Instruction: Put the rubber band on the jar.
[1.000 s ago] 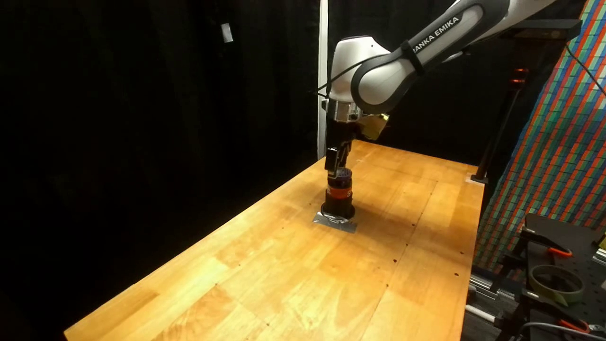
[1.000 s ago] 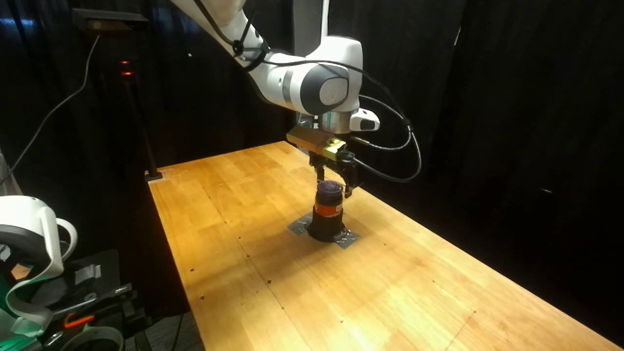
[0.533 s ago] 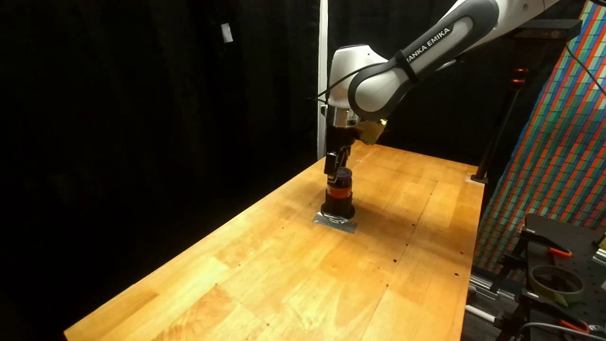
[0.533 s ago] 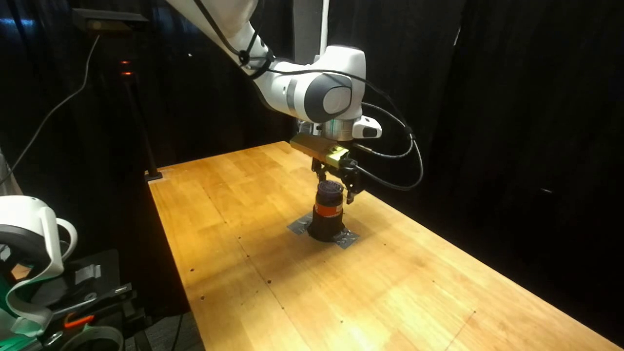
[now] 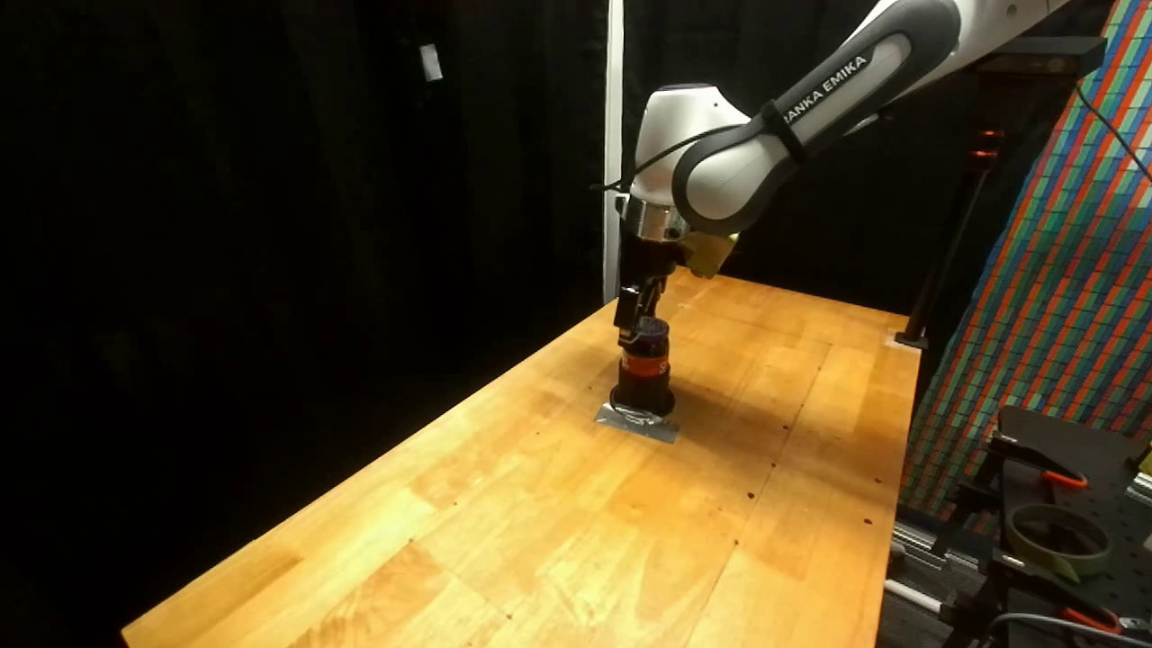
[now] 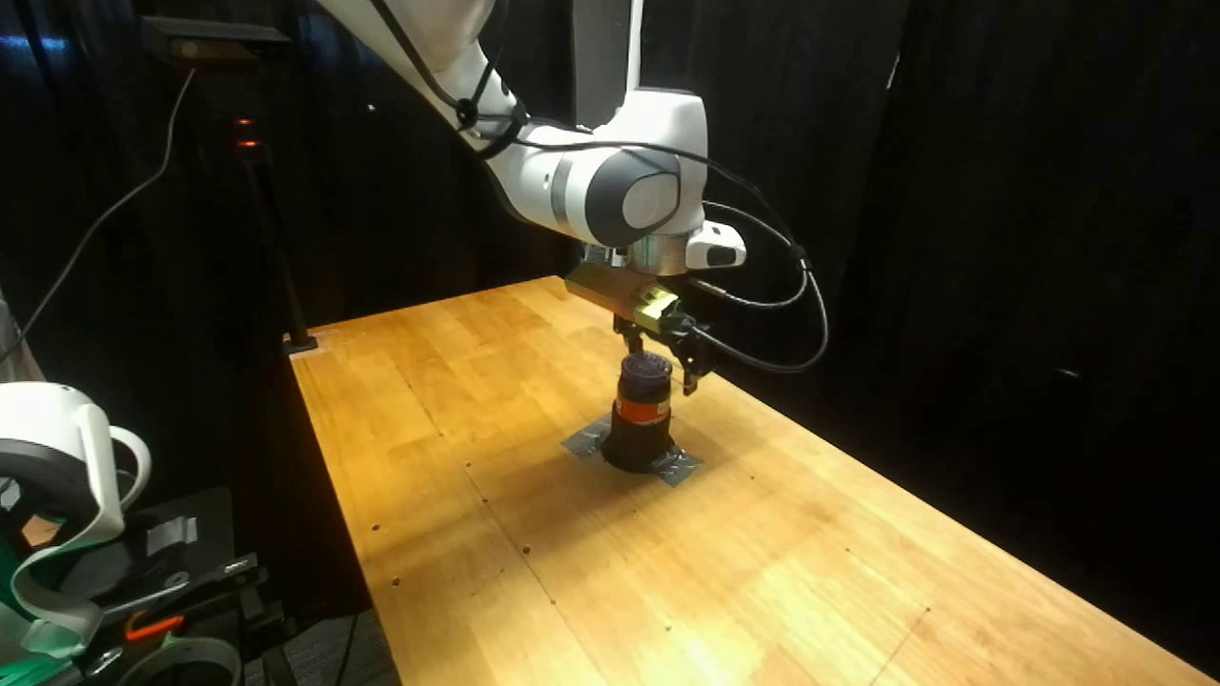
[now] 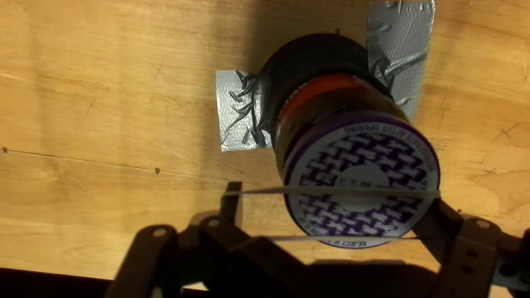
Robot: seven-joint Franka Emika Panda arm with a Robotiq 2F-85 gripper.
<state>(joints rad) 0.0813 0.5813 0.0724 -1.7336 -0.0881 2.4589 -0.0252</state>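
Here, gripper (image 7: 335, 195) spread, rubber band (image 7: 314, 190) taut across it, seemingly above jar (image 7: 352, 142) (purple-lidded).

"From the lid (image 7: 364, 178) of the jar (image 7: 348, 136), where do the fingers (image 7: 230, 209) of the gripper (image 7: 336, 196) stand in the wrist view?"

"Nine o'clock and past three, with the rubber band (image 7: 339, 191) between them, one strand near the lid's middle, one toward its six o'clock edge."

"And the strips of tape (image 7: 240, 111)?"

"On the table (image 7: 124, 103), touching the jar's base (image 7: 314, 54): one between eight and nine, one between two and three."

"The post (image 5: 944, 256)?"

"Three o'clock from the jar, in an exterior view."
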